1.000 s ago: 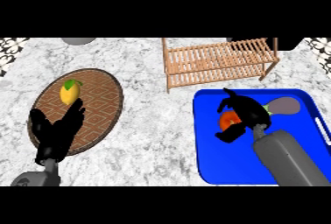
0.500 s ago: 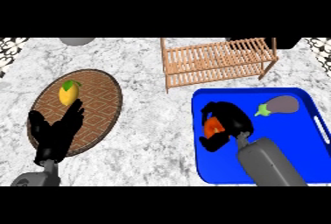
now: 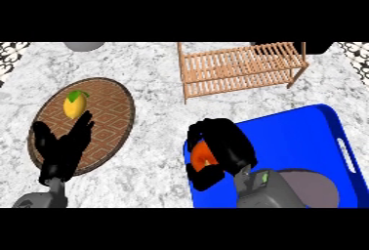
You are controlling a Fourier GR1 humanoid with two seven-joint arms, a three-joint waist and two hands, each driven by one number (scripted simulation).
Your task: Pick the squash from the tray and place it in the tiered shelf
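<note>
An orange squash (image 3: 202, 154) sits in my right hand (image 3: 225, 146), whose fingers and thumb curl round it at the left edge of the blue tray (image 3: 302, 136). Most of the squash is hidden by the hand. The wooden tiered shelf (image 3: 238, 68) stands at the back, beyond the tray. My left hand (image 3: 63, 146) rests open, fingers up, over the near part of a brown woven mat (image 3: 108, 112).
A yellow lemon (image 3: 74, 104) lies on the woven mat at the left. A grey round object (image 3: 85, 46) shows at the top edge. My right forearm (image 3: 270, 193) covers the tray's near part. White marble counter (image 3: 155, 146) lies between mat and tray.
My right hand has moved left with the squash, from the tray's middle to its left edge. The eggplant seen earlier on the tray is now partly hidden. The left hand has stayed still.
</note>
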